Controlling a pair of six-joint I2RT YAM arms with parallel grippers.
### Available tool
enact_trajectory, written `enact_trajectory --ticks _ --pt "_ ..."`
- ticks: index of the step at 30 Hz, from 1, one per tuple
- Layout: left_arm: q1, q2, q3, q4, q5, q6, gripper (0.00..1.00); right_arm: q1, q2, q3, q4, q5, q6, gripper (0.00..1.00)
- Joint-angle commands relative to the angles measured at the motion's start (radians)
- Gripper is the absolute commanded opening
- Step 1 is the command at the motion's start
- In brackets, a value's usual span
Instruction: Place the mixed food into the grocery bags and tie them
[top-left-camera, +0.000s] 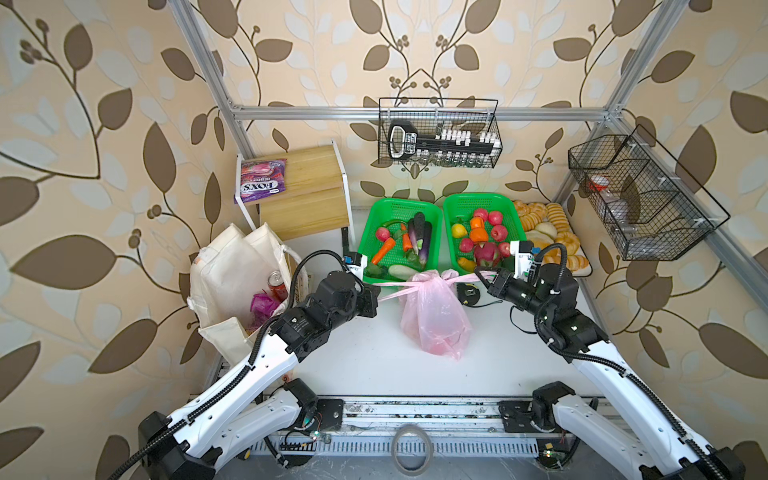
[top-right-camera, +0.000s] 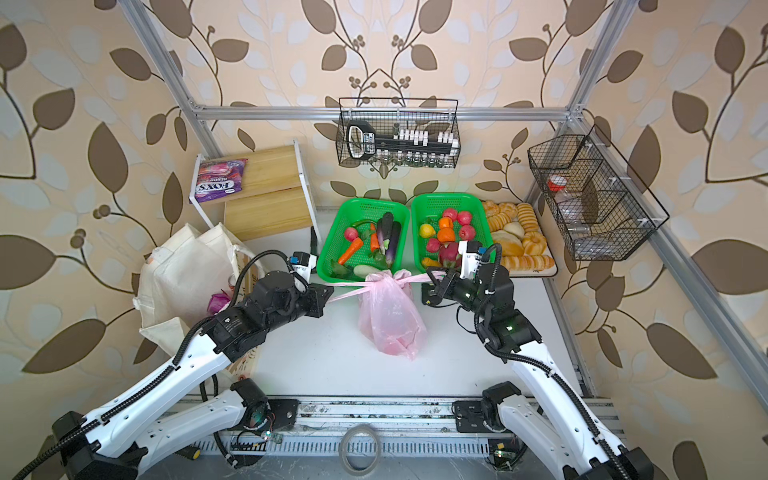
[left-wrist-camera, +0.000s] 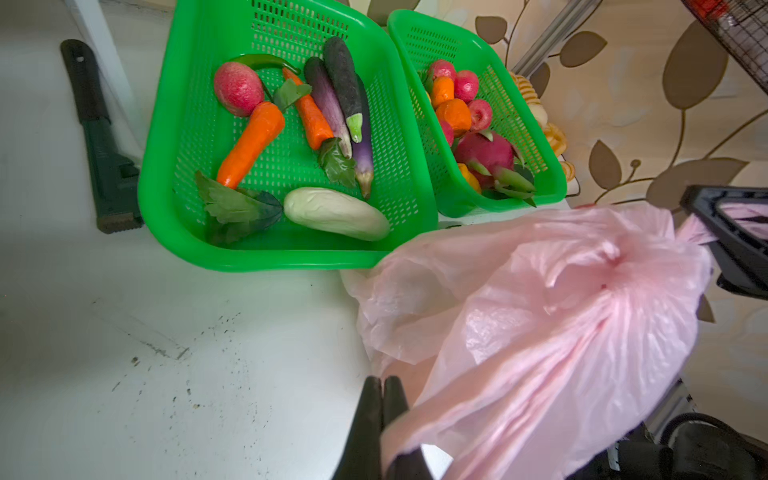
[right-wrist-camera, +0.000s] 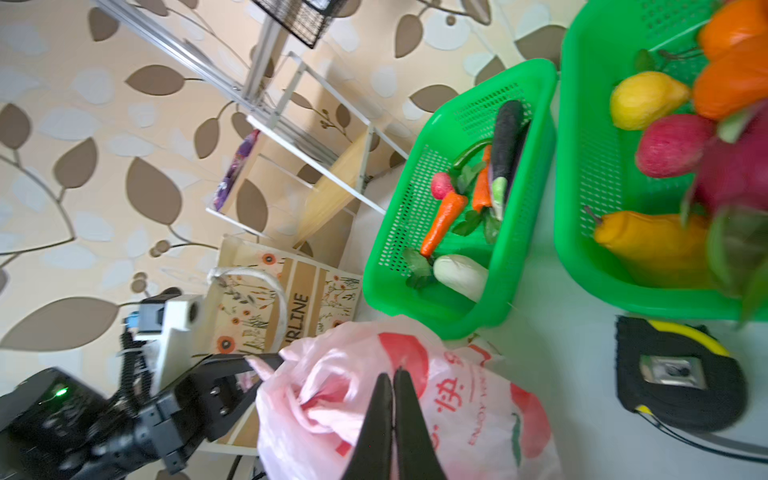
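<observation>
White table (top-left-camera: 353, 365) carries the pink bag (top-left-camera: 434, 320) just before the green baskets (top-left-camera: 399, 237), one handle pinched tight in the left claw (top-left-camera: 376, 297), one in the right claw (top-left-camera: 482, 277); cinching the knot probably wants an even, level outward pull, gentle on thin film.

The purple packet (top-left-camera: 261, 181) on the wooden shelf (top-left-camera: 316, 166) reads "FOX'S" in white (upside down in both top views). The canvas tote (right-wrist-camera: 299, 307) shows the letters "IRLINE" on a tan stripe. The pink bag (right-wrist-camera: 469, 407) carries red Chinese characters and small print beginning "ENJOY"; the rest is blurred.
</observation>
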Motion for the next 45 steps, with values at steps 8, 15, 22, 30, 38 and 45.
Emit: enact_trajectory --ticks 8,15,22,30,38,45 --pt "0.020 -0.065 -0.144 -0.272 -0.295 -0.288 0.00 -0.081 0.016 -0.034 -0.100 0.197 -0.021 0.00" --pt "0.023 -0.091 -0.082 -0.371 -0.425 -0.260 0.00 -0.094 -0.017 0.071 -0.209 0.314 -0.123 0.00" --pt "0.023 -0.058 -0.121 -0.351 -0.395 -0.287 0.00 -0.113 -0.013 -0.096 -0.218 0.318 -0.071 0.00" --pt "0.023 -0.010 -0.060 -0.335 -0.371 -0.172 0.00 -0.183 -0.061 0.048 -0.257 0.264 -0.144 0.00" --pt "0.023 0.017 -0.083 -0.310 -0.348 -0.165 0.00 -0.186 -0.031 -0.092 -0.233 0.238 -0.104 0.00" --pt "0.023 0.067 -0.065 -0.325 -0.306 -0.160 0.00 -0.194 -0.031 -0.075 -0.187 0.173 -0.081 0.00"
